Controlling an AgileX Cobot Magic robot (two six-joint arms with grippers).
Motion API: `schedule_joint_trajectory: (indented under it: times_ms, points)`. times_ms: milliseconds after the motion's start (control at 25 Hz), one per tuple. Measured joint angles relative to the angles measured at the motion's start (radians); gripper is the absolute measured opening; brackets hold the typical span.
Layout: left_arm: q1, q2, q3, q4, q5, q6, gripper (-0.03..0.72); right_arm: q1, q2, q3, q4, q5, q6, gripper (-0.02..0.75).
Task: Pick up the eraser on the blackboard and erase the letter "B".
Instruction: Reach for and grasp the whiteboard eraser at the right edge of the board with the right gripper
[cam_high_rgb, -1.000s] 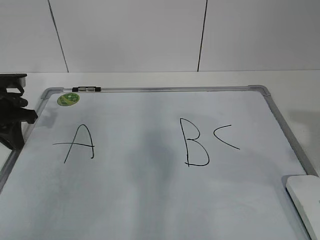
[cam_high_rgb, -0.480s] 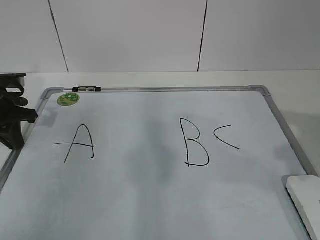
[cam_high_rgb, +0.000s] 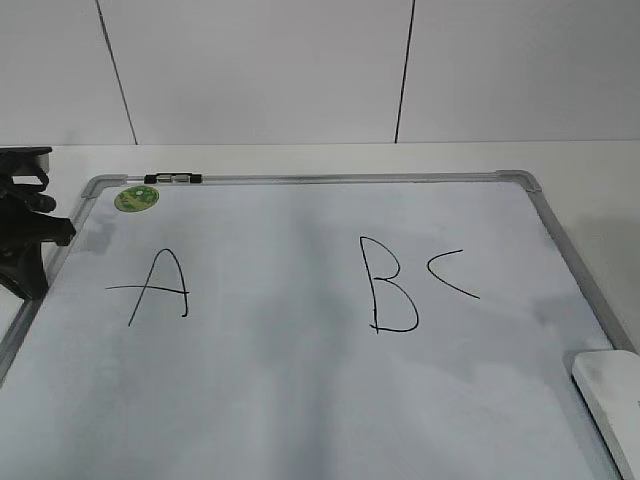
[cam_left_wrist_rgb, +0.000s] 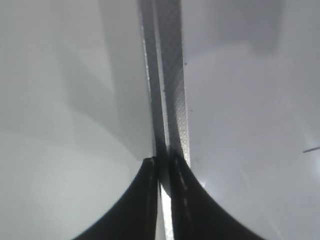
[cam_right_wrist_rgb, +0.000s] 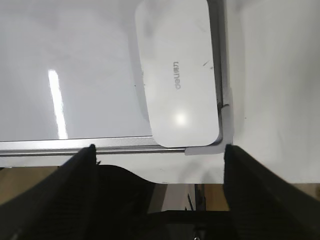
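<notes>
The blackboard is a white board in a grey frame with a green sticker. A black "B" is drawn on it, between an "A" and a "C". The white eraser lies on the board's near right corner; it also shows in the right wrist view. My right gripper is open and empty, just short of the eraser, over the board's near edge. My left gripper is shut and empty over the board's left frame; it shows at the left of the exterior view.
A small black-and-silver marker lies on the board's far frame. White table surrounds the board, with a white panelled wall behind. The table's front edge shows below the board in the right wrist view.
The shadow over the board's right side has shifted. The left arm and the eraser have not moved.
</notes>
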Motion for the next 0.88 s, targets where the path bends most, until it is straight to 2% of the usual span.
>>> schedule_joint_trajectory:
  times_ms: [160,600,880]
  points:
    - [0.0,0.0,0.0,0.0,0.0,0.0,0.022,0.024,0.072,0.0,-0.035,-0.025,-0.001,0.608]
    - [0.0,0.0,0.0,0.0,0.0,0.0,0.022,0.025,0.298,-0.004,-0.052,-0.122,-0.034,0.608]
    - [0.0,0.0,-0.002,0.0,0.002,0.0,0.021,0.025,0.391,-0.005,-0.107,-0.17,-0.039,0.608]
